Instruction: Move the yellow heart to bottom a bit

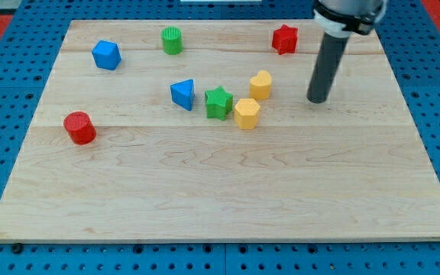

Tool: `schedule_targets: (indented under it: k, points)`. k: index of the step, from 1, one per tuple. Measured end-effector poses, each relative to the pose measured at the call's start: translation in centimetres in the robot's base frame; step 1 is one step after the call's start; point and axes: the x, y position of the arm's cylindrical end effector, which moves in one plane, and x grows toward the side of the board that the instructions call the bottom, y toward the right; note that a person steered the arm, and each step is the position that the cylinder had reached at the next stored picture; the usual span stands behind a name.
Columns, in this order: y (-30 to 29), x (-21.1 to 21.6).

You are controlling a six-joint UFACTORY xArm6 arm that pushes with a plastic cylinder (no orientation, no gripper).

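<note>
The yellow heart [260,84] stands right of the board's middle, in the upper half. A yellow hexagon [246,113] sits just below and left of it, close but apart. My tip [318,100] rests on the board to the right of the yellow heart, a little lower than it, with a clear gap between them. The dark rod rises from the tip to the view's top right.
A green star [218,102] touches the hexagon's left side, with a blue triangle [182,94] left of it. A red star [284,39], a green cylinder [172,40] and a blue cube [106,55] lie along the top. A red cylinder [79,127] sits at the left.
</note>
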Motion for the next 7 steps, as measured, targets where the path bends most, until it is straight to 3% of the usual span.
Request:
schedule_targets:
  k: [5, 7]
  points:
    - [-7.4, -6.6]
    - [-8.8, -5.9]
